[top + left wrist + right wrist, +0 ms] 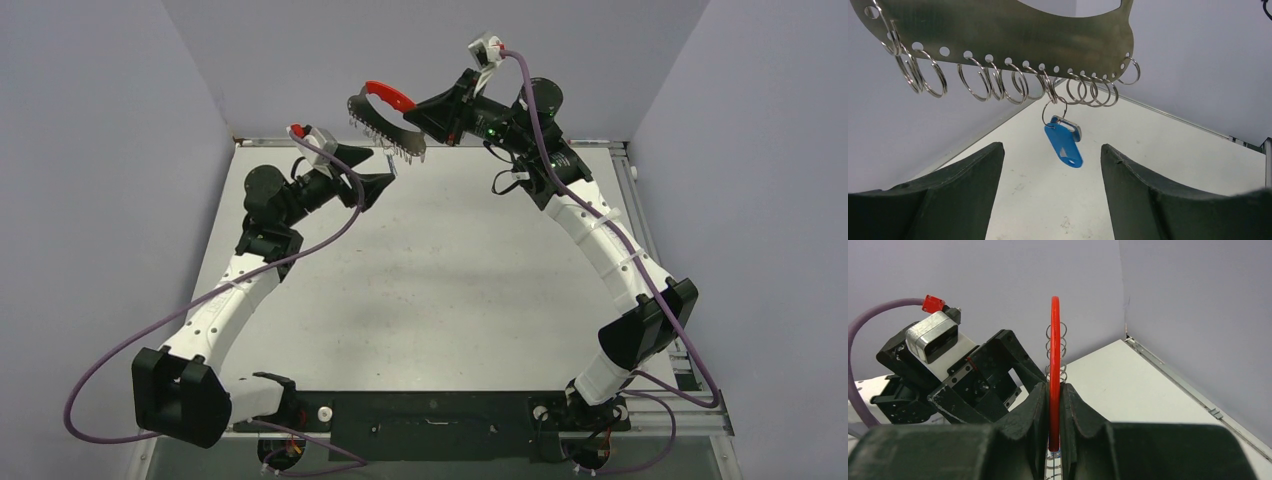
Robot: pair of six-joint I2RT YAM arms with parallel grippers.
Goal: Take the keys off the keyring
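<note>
1. Keyring (998,30) hangs in the air, its red band clamped edge-on between the closed jaws of the right gripper (1054,390). So thin a hold may pivot or slide if the other arm tugs, and the band could twist out.
2. Jaws of the left gripper (1050,150) stand wide apart. The blue-headed key (1063,145) dangles between them near the tips, touching neither finger. Closing off-centre would likely knock the key and set it swinging rather than pinch it.
3. Just above those jaws, the small loop carrying the key (1044,116) sits in a crowded row of wire loops (1018,85). Fingers (973,170) closing too high could catch neighbouring loops as well.
4. A straight pull probably will not free the key, since such loops usually need the key wound around the coil. Pulling hard would load the right-hand clamp or bend the wire.
5. Once freed, the thin key could slip from the pads and drop to the table (1168,150) below the jaws.
6. Only the blue-headed key shows. No other keys hang on the loops.
</note>
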